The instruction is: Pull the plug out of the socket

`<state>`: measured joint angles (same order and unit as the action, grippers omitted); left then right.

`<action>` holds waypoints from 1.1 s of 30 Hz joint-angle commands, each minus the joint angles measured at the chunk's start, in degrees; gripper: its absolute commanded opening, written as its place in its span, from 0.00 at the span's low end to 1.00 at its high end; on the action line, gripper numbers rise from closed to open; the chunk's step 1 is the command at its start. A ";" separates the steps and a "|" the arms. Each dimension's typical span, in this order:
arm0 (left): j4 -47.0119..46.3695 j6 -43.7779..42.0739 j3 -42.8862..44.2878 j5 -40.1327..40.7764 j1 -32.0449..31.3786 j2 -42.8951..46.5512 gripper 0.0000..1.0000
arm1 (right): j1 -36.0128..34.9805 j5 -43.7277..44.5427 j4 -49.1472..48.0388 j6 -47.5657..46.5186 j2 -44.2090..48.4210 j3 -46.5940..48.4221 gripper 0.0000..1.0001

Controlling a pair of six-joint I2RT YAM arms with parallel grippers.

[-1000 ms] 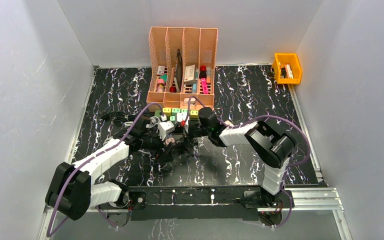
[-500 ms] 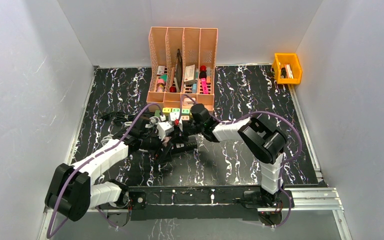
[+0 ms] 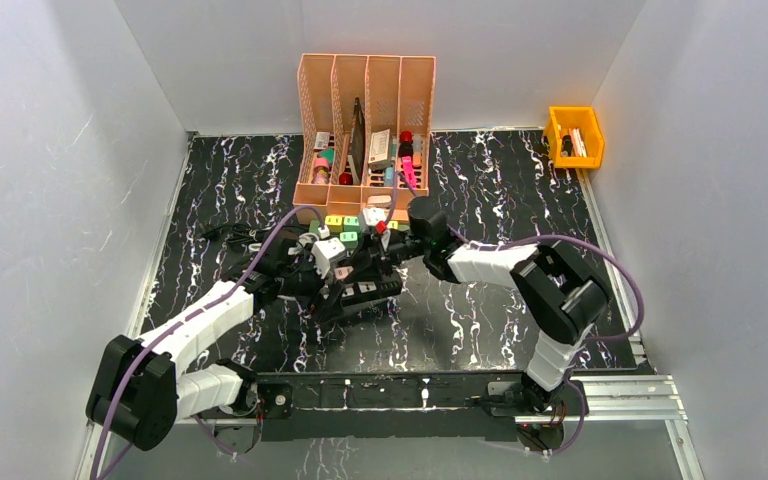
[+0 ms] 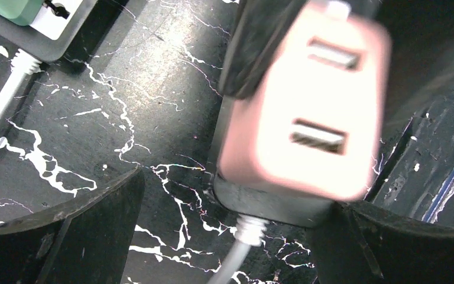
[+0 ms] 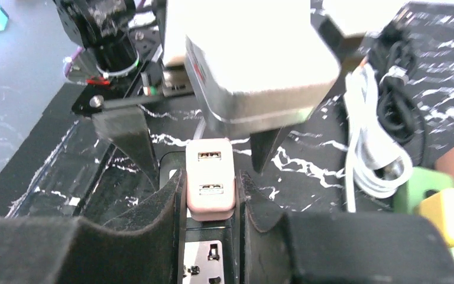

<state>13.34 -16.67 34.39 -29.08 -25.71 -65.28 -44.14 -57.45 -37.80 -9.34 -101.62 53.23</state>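
– Well, where is the pink plug?
– Just above the black socket strip, squeezed between the right fingers. The right wrist view shows that squeeze best.
– And the left fingers?
– Spread wide, either side of it. Up close the plug is smooth and boxy with two slots, blurry there.

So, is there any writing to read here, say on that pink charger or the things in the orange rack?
None can be read.
pink charger: plain face, no print visible.
orange rack: labels on its contents too small to read.
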 commanded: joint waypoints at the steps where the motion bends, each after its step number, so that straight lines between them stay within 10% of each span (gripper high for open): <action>1: -0.83 0.02 0.66 -0.19 -0.05 0.14 0.98 | 0.69 -5.49 -16.64 9.89 5.68 -1.73 0.00; 8: -1.25 -1.67 0.88 -4.94 -0.04 2.01 0.86 | 1.51 -9.95 -47.07 32.82 2.33 -3.15 0.00; 10: -1.64 -2.32 0.64 -7.61 -0.04 3.45 0.62 | 2.64 -10.15 -57.36 42.12 -0.98 -3.06 0.00; 13: -1.51 -2.83 0.67 -7.89 -0.04 3.78 0.00 | 4.57 -9.16 -65.88 51.89 -2.97 -1.85 0.00; 18: -0.83 -2.76 1.43 -5.19 -0.04 1.94 0.00 | 4.34 -2.51 -43.09 32.26 3.83 -3.49 0.00; 21: -0.51 -2.47 1.61 -4.46 -0.04 1.18 0.00 | -1.81 20.51 -5.26 -3.24 12.79 -2.33 0.00; 23: -0.70 -2.22 1.58 -4.00 -0.04 1.04 0.00 | -5.69 34.27 3.25 -17.00 13.70 -1.55 0.00; 25: -0.79 -2.12 1.71 -2.64 -0.04 0.70 0.00 | -4.35 34.22 2.91 -14.87 14.40 -2.56 0.00; 31: -1.48 -1.45 1.84 3.48 0.18 0.64 0.00 | 6.72 -3.23 0.72 16.69 6.38 5.61 0.00; 33: -1.80 -1.29 1.81 3.80 0.39 1.22 0.00 | 6.17 -2.35 8.79 12.82 3.73 9.89 0.00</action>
<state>11.00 -19.84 34.79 -29.91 -26.44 -65.32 -41.17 -52.23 -36.77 -1.85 -93.60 53.93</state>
